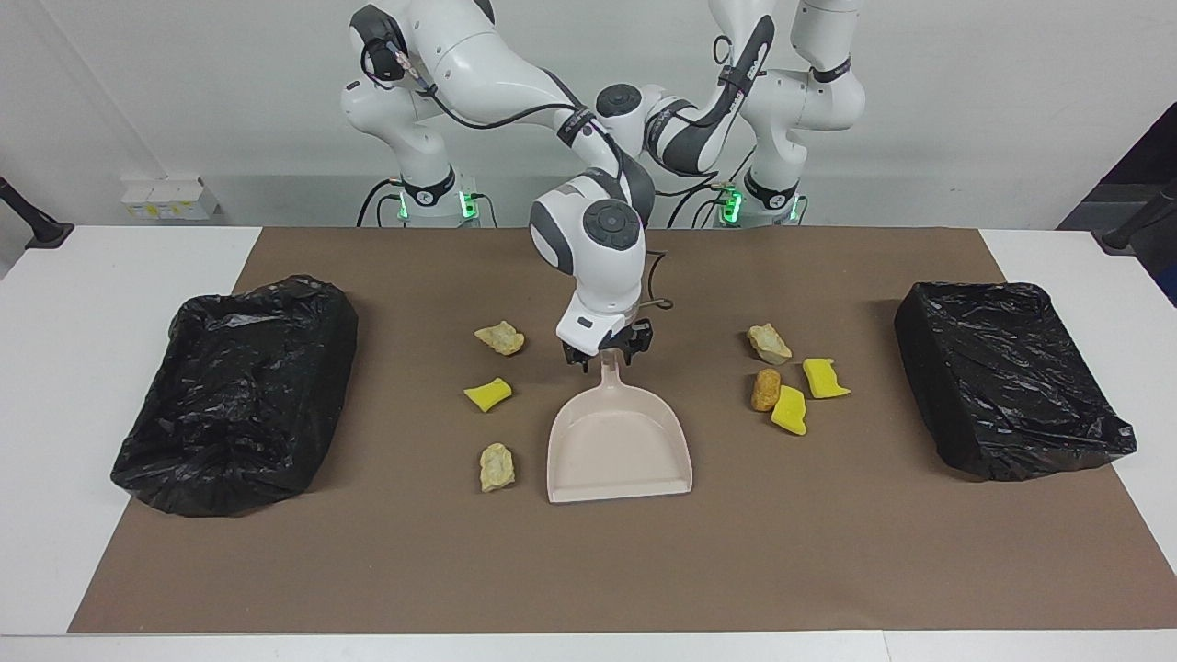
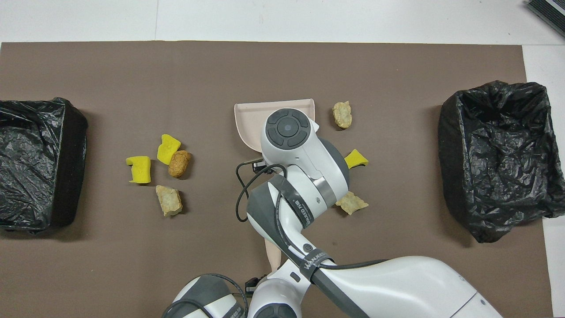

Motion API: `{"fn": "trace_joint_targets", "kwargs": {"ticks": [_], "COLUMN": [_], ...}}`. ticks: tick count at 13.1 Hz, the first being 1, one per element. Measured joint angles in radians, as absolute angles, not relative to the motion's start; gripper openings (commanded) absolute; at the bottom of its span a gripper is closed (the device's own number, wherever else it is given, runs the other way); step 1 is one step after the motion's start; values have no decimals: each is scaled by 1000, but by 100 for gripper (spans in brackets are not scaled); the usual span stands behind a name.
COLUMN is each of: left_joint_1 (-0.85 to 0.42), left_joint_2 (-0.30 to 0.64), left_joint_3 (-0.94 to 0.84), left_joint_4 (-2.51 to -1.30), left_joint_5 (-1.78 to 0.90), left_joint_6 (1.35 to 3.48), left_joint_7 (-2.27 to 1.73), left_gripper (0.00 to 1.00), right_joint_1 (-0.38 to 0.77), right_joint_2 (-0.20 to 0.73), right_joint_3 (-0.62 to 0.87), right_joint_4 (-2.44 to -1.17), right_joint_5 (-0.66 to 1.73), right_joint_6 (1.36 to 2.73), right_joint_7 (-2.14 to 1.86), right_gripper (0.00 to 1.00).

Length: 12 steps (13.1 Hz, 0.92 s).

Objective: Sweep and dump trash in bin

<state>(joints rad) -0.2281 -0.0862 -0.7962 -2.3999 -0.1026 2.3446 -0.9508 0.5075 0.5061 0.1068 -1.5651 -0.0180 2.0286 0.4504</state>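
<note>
A pale pink dustpan (image 1: 618,441) (image 2: 251,119) lies flat mid-table, its handle pointing at the robots. My right gripper (image 1: 609,354) is low over the handle's tip, open, with a finger on each side; in the overhead view its hand (image 2: 287,128) covers it. Three trash pieces lie toward the right arm's end: beige (image 1: 499,337), yellow (image 1: 487,393), beige (image 1: 497,466). Several lie toward the left arm's end: beige (image 1: 769,343), orange-brown (image 1: 765,389) (image 2: 179,163), yellow (image 1: 825,377), yellow (image 1: 789,410). The left arm (image 1: 699,138) reaches in over the mat; its gripper is hidden.
A black-bagged bin stands at each end of the brown mat: one at the right arm's end (image 1: 239,395) (image 2: 499,154), one at the left arm's end (image 1: 1011,377) (image 2: 35,163). A pale pink strip (image 2: 273,254) shows near the robots beside the right arm.
</note>
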Motion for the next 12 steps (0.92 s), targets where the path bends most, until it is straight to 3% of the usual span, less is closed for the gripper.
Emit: {"fn": "trace_joint_targets", "kwargs": {"ticks": [1,6,12], "left_joint_1": [-224,-168,-75], "left_joint_2": [-86,-102,-218], "left_joint_3": [-796,-794,-733], "left_joint_4": [-2396,-2385,-2376], "left_joint_5": [-102,-96,-95], "left_joint_6": [2342,2254,2054], "left_joint_7": [-950,-886,-671], "left_gripper": [0,0,0], "right_joint_1": [508,534,489], "right_joint_2": [505,490,381], "right_joint_3": [107,109,103], "right_joint_4": [-1570,-1570,-1563], "right_joint_5": [-18,-19,-18], "right_joint_6": [2029,2016,1968], "right_joint_7": [455,469,345], "right_gripper": [0,0,0]}}
